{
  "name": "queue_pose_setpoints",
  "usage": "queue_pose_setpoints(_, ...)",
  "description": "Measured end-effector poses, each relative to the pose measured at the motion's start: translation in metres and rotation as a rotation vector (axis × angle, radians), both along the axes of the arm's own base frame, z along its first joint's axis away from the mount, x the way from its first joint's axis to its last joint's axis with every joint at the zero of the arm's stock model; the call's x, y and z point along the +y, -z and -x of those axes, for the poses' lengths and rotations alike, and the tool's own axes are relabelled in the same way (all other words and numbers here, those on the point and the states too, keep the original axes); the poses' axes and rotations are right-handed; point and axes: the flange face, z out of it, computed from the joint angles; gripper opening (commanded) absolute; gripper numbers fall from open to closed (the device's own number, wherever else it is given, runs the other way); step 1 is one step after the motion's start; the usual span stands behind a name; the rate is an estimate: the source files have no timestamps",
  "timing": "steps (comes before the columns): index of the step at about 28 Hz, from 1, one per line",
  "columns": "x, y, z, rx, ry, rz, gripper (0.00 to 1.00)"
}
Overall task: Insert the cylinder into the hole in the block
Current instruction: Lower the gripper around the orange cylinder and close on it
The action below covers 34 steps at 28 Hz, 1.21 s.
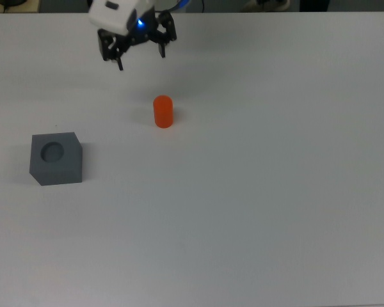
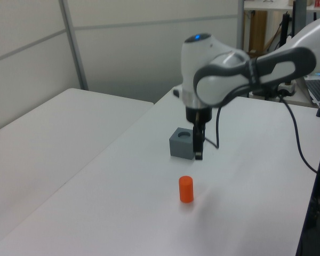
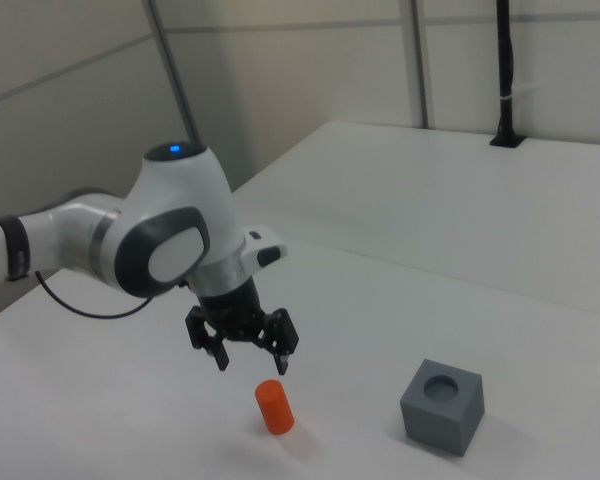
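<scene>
**Open gripper hangs above the table, cylinder and block untouched**

The gripper (image 1: 141,56) hangs in the air with its 2 fingers spread apart and nothing between them. In the right view it (image 3: 250,362) sits just above and slightly to the right view's left of the cylinder (image 3: 274,407), not touching it. In the left view the fingers (image 2: 198,146) point straight down and overlap the block (image 2: 182,143) in the picture, though the other 2 views show the gripper well away from it.

The cylinder (image 1: 163,111) stands upright on the white table (image 1: 256,192), bright orange, free of any contact. In the top view it lies below and a little to the top view's right of the gripper. In the left view it (image 2: 186,189) stands nearer the camera than the block.

The block (image 1: 56,158) is dark grey and rests flat on the table, well apart from the cylinder, towards the top view's left. Its 1 round hole faces up and holds nothing. In the right view the block (image 3: 442,404) sits to the right view's right of the cylinder.

The white arm (image 3: 160,240) carries a small blue light on its top and reaches in from the right view's left.
</scene>
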Motion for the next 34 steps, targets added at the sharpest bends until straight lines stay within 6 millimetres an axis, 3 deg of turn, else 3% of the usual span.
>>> queue_pose_setpoints(9,0.036,0.064,-0.018,0.050,-0.073,-0.001,1.00)
queue_pose_setpoints(18,0.037,0.101,-0.030,0.068,-0.115,0.046,0.99)
queue_pose_setpoints(20,0.036,0.105,-0.032,0.070,-0.123,0.056,0.91)
queue_pose_setpoints(21,0.036,0.107,-0.033,0.073,-0.126,0.061,0.80)
queue_pose_setpoints(30,0.036,0.115,-0.037,0.083,-0.135,0.072,0.69)
queue_pose_setpoints(34,0.042,0.112,-0.040,0.075,-0.138,0.072,0.50)
